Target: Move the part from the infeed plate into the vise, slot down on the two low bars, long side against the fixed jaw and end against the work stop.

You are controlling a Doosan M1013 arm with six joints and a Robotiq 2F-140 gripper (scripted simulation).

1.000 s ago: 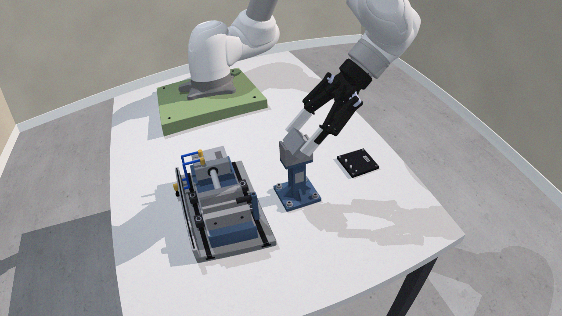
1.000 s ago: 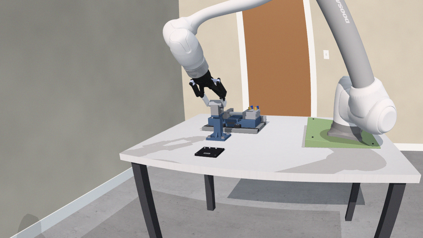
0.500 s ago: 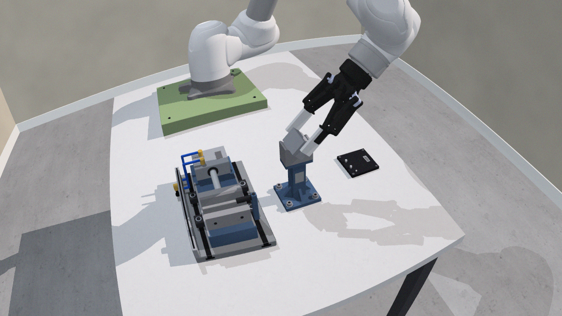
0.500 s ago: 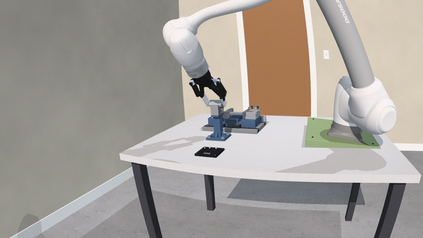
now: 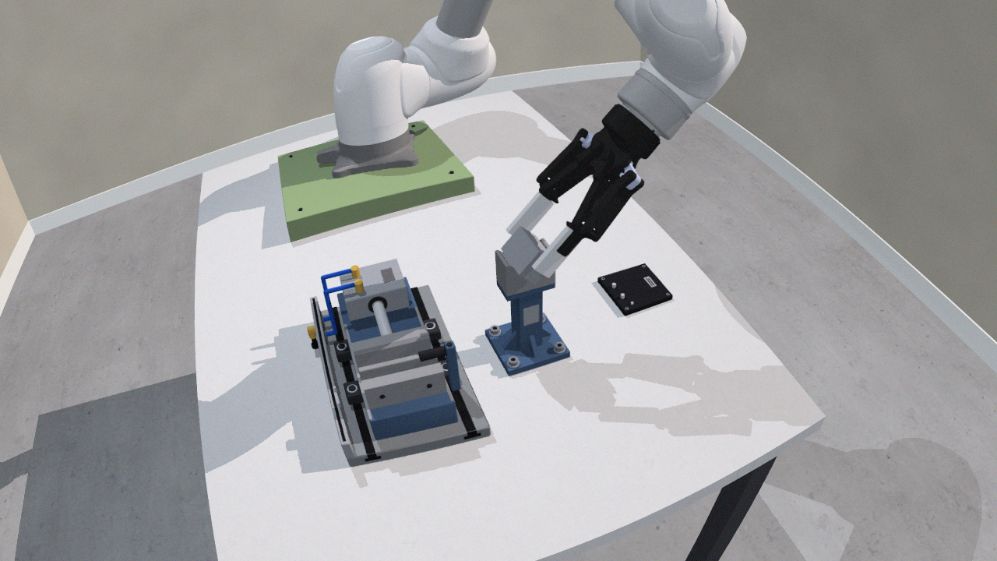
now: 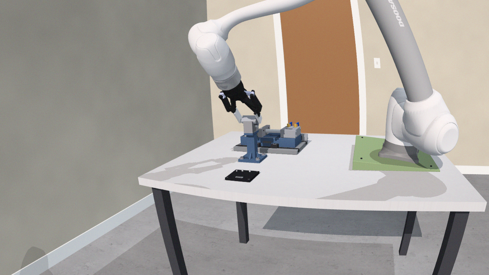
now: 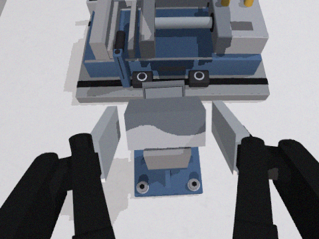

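The part (image 5: 519,251), a grey block, lies in the grey V of the blue V-block (image 5: 527,310) at the table's middle. My gripper (image 5: 531,248) comes down at a slant from the right and straddles the part. In the wrist view the part (image 7: 165,126) sits between the two finger pads of my gripper (image 7: 165,118) with a gap on each side, so the gripper is open and holds nothing. The black infeed plate (image 5: 634,287) lies bare to the right of the V-block. The vise (image 5: 393,355) stands open to the left, with the fixed jaw (image 5: 407,390) at its near end and the work stop (image 5: 431,355) pointing in.
The air cylinder with blue hoses (image 5: 372,293) is at the vise's far end. The arm's green base plate (image 5: 372,178) is at the back of the table. In the wrist view the vise (image 7: 173,49) lies just beyond the V-block (image 7: 167,172).
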